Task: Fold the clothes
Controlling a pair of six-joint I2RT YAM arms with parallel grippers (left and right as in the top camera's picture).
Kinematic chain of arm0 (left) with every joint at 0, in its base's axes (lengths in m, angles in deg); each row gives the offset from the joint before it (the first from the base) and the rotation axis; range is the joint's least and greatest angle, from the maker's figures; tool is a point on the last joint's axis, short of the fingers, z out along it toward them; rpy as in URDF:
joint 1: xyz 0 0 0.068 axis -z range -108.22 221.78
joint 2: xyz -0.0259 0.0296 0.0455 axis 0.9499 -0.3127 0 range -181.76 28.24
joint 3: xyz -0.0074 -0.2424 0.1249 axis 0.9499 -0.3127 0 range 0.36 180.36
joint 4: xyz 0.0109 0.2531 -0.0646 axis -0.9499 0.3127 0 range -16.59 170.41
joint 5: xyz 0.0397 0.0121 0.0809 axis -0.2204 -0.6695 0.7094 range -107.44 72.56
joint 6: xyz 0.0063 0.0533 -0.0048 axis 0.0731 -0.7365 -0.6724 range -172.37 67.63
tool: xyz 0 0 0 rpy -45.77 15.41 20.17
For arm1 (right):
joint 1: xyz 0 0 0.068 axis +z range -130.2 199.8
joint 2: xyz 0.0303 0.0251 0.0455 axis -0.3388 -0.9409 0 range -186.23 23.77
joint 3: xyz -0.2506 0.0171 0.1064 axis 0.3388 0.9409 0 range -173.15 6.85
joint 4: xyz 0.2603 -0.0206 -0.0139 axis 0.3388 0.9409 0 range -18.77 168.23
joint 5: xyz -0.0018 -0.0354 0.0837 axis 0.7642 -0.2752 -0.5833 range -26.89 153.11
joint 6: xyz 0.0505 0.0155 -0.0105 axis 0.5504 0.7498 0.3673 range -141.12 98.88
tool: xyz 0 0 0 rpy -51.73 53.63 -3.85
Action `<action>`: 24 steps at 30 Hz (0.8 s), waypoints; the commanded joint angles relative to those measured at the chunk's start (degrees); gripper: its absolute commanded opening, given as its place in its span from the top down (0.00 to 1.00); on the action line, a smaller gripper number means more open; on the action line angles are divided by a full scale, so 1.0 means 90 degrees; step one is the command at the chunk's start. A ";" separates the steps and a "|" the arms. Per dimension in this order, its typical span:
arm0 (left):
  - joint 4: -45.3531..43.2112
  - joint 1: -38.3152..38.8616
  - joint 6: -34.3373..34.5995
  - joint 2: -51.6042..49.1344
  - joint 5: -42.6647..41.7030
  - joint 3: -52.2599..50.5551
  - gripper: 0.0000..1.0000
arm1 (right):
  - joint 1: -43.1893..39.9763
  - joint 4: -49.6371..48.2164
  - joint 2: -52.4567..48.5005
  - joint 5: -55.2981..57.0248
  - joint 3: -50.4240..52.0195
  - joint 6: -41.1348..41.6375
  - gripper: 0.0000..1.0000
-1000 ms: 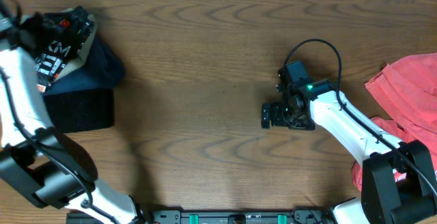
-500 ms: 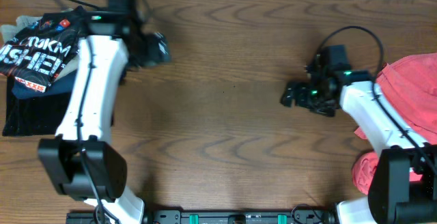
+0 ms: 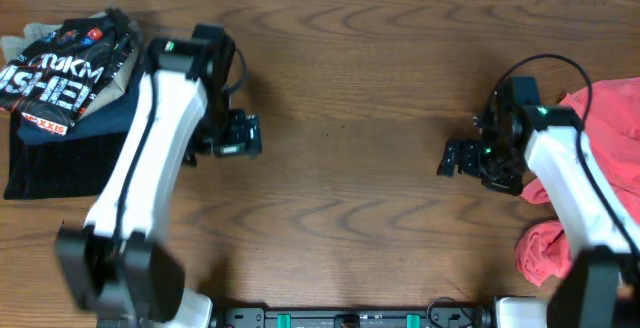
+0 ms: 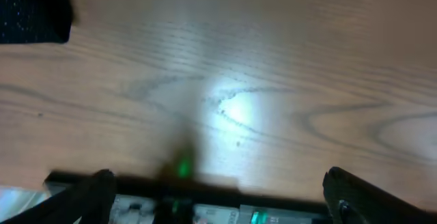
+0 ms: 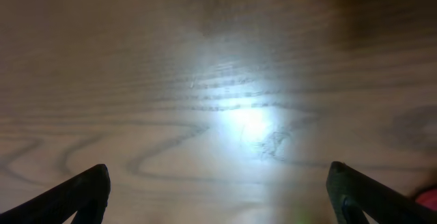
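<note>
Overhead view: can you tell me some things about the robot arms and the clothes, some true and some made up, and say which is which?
1. The black jersey lies at the far left of the table, with neither gripper touching it. True.
2. The left gripper is holding the jersey. False: its fingers are apart with nothing between them, and only bare wood is below.
3. The coral-red garments are on the robot's right side. True.
4. The right gripper is shut on red cloth. False: it is open over bare table, beside the red cloth.
</note>
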 commanded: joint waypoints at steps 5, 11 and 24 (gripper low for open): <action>-0.2016 -0.0012 0.0053 0.3444 0.0075 -0.2545 0.02 | 0.0109 -0.0911 0.2232 0.0440 0.1185 0.0095 0.01; -0.3538 -0.0015 0.0172 0.6696 0.0075 -0.4461 0.02 | 0.0279 -0.1668 0.4561 0.1175 0.2157 0.0075 0.01; -0.3436 -0.0015 0.0172 0.9279 0.0073 -0.4928 0.02 | 0.0279 -0.1404 0.6098 0.1185 0.2397 0.0073 0.01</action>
